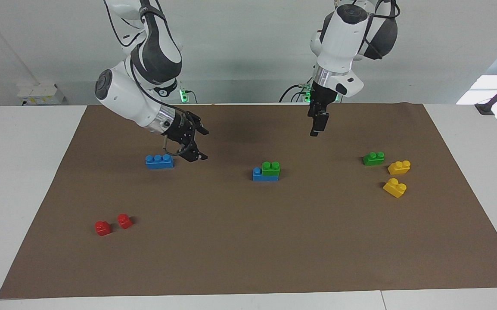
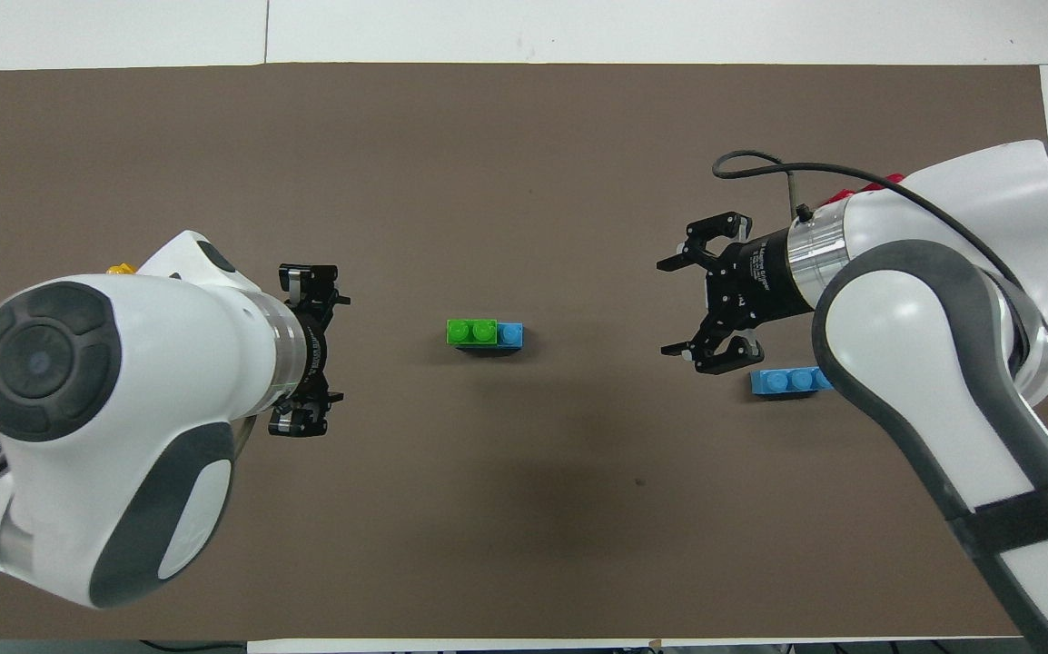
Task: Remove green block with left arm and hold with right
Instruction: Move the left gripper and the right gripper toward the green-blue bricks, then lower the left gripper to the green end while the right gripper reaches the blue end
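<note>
So the right gripper (image 1: 192, 144) hangs over the mat (image 1: 248, 258) just beside a lone blue brick (image 1: 159, 161), jaws spread wide, holding nothing. Two red bricks (image 1: 113, 224) sit farther from the robots at that same end. Mid-mat, the green block (image 1: 271, 168) is stuck on top of a blue brick (image 1: 258, 175), untouched. The left gripper (image 1: 317, 125) hovers up in the air above the mat, jaws apart and empty too. Toward its end lie another green brick (image 1: 373, 158) and two yellow ones (image 1: 397, 176).

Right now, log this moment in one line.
green block on blue brick | left tool open, raised | right tool open, empty
</note>
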`<state>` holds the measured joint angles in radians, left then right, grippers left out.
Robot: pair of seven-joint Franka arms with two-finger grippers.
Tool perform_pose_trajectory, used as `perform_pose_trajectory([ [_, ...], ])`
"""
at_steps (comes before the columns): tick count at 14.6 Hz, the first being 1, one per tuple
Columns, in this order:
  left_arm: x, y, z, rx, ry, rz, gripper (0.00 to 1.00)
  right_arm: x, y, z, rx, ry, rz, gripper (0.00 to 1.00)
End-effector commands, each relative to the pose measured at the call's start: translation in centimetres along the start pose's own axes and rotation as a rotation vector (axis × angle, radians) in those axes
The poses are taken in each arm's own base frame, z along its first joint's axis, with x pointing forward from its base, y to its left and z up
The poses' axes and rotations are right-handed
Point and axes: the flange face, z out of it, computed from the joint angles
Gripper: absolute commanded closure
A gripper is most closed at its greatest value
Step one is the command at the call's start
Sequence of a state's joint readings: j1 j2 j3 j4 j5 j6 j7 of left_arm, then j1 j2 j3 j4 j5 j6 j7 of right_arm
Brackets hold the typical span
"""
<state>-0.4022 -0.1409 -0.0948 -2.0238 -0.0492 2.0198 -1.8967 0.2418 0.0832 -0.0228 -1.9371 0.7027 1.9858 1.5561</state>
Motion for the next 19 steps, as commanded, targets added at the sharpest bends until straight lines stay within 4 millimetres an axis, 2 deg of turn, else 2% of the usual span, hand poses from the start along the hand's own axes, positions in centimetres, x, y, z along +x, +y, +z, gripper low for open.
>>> perform_pose_trajectory([
  [1,-3.2,0.8,3.6,0.027,-0.021,-0.060,0.00,-0.1,0.5,2.6,0.001,-0.015,0.025,0.03],
  [4,-3.7,2.6,5.2,0.034,-0.022,-0.143,0.00,0.5,0.5,4.5,-0.012,-0.026,0.052,0.03],
  [7,-3.8,3.4,7.6,0.033,-0.024,-0.212,0.00,-0.3,1.1,7.5,0.010,-0.024,0.050,0.03],
  [9,-3.4,3.9,7.6,0.013,-0.033,-0.242,0.00,-1.0,1.2,9.1,0.027,-0.034,0.055,0.03],
  [11,-3.4,4.2,9.7,0.037,-0.022,-0.251,0.00,-1.0,0.9,10.1,0.049,-0.036,0.064,0.03],
  [12,-3.6,4.4,10.5,0.033,-0.021,-0.261,0.00,-1.7,1.1,10.8,0.063,-0.031,0.052,0.03],
  [13,-3.7,4.5,10.7,0.023,-0.025,-0.267,0.00,-2.6,1.4,11.4,0.081,-0.038,0.046,0.03],
  [19,-4.2,4.9,12.6,0.009,-0.032,-0.310,0.00,-2.0,0.3,15.6,0.092,-0.036,0.076,0.03],
])
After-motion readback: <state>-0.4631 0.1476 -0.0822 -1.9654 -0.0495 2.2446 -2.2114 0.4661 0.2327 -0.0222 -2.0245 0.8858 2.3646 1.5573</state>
